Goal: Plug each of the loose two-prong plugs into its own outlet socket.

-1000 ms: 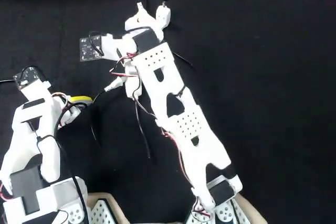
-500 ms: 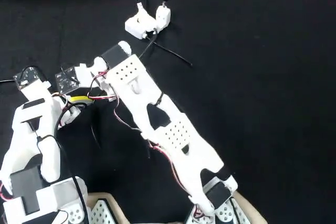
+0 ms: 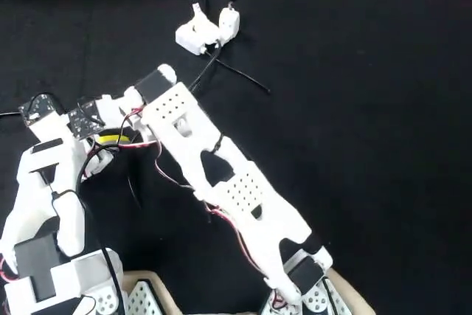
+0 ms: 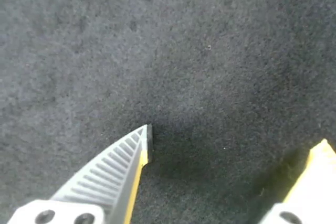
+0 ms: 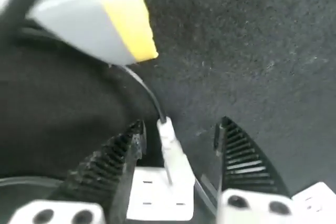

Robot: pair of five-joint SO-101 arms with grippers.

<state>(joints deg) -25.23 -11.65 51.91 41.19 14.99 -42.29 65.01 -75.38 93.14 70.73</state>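
Two white outlet sockets [image 3: 198,35] [image 3: 228,23] lie at the table's far side, with black cords running off the back edge. My right arm [image 3: 221,175] stretches across to the left, its wrist [image 3: 110,107] close to my left arm's yellow-taped gripper [image 3: 110,140]. In the right wrist view my right gripper [image 5: 182,125] is open, and a white two-prong plug [image 5: 169,142] with a thin black cord [image 5: 142,87] lies between its fingers, apart from both. My left gripper [image 4: 234,136] is open over bare black cloth, holding nothing.
A loose black cable [image 3: 240,75] trails from the sockets toward the table's middle. The left arm's yellow-tipped finger [image 5: 123,22] hangs just beyond my right gripper. Black cloth [image 3: 369,145] covers the table, with wide room on the right.
My right arm swung away from the sockets at the back, toward the near left, and now ends beside the left gripper. The left arm has not moved.
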